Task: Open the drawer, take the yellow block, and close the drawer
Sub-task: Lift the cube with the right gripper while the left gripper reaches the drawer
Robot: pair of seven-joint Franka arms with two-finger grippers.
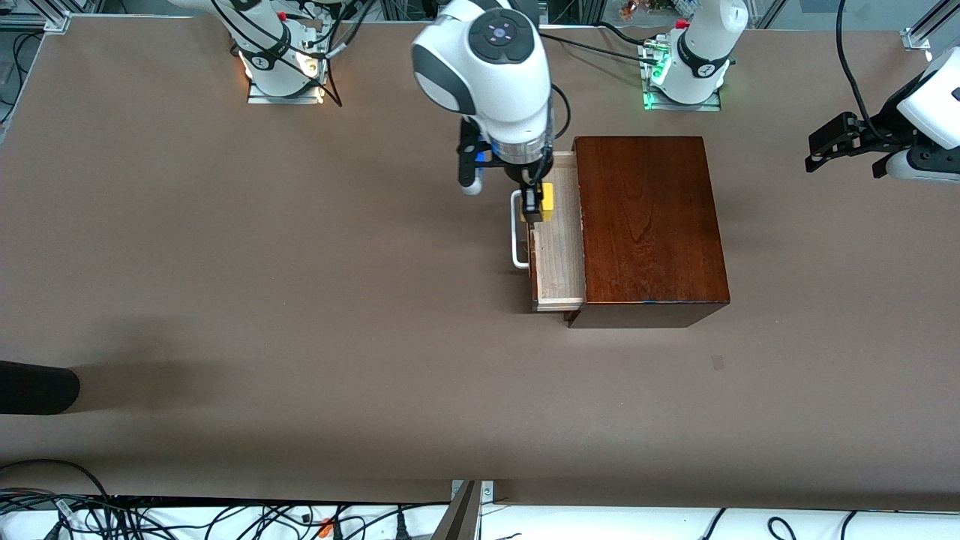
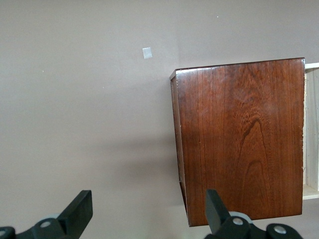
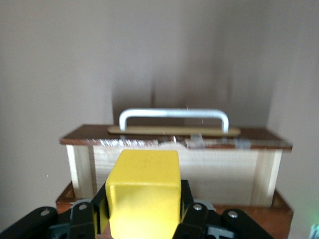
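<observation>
The drawer (image 1: 559, 247) stands pulled out of the dark mahogany box (image 1: 649, 225), toward the right arm's end of the table, its white bar handle (image 1: 516, 232) leading. My right gripper (image 1: 536, 206) is shut on the yellow block (image 1: 547, 202) and holds it over the open drawer. In the right wrist view the yellow block (image 3: 144, 191) sits between the fingers (image 3: 187, 204), with the drawer front (image 3: 174, 137) and handle (image 3: 173, 117) past it. My left gripper (image 1: 825, 146) is open and waits above the table's edge at the left arm's end; its wrist view shows the box (image 2: 239, 139).
A small pale patch (image 1: 718, 362) lies on the table nearer to the front camera than the box. A black object (image 1: 34, 386) pokes in at the edge at the right arm's end. Cables (image 1: 150, 517) run along the near edge.
</observation>
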